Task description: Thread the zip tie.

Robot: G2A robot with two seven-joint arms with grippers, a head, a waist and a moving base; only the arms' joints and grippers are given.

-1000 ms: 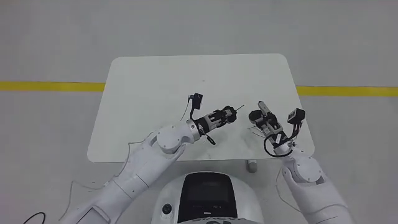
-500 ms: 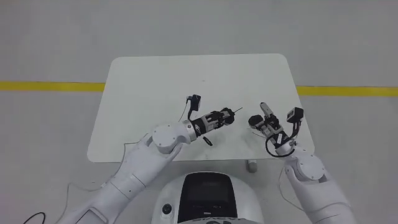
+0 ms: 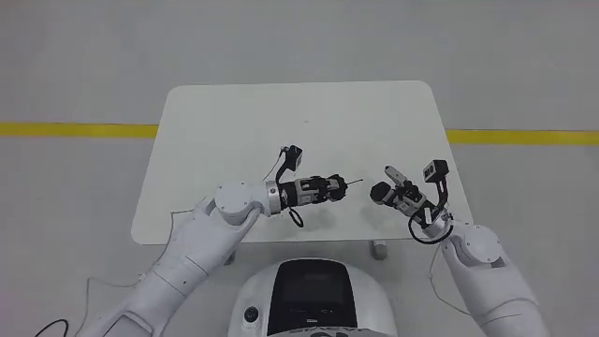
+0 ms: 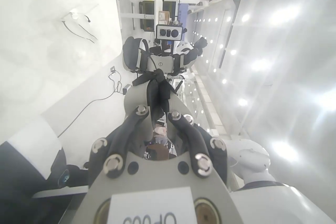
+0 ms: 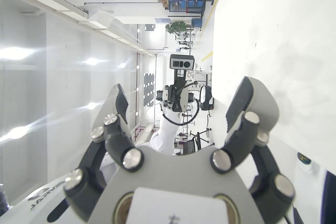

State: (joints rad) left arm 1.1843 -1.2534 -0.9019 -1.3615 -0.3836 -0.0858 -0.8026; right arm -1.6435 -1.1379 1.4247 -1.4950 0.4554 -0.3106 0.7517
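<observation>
In the top view, a little right of the centre of the frame, the left gripper (image 3: 335, 186) hung over the near part of the white tabletop (image 3: 281, 112). Its fingers were closed tight on the black zip tie (image 3: 352, 183), whose thin end stuck out to the right. Just right of that end, not touching it, was the right gripper (image 3: 383, 187), its fingers spread wide and holding nothing. I judged the step to be the taking of the free end: the open fingers should come in line with the thin tip, close only once it lay between them, and not push it sideways.
</observation>
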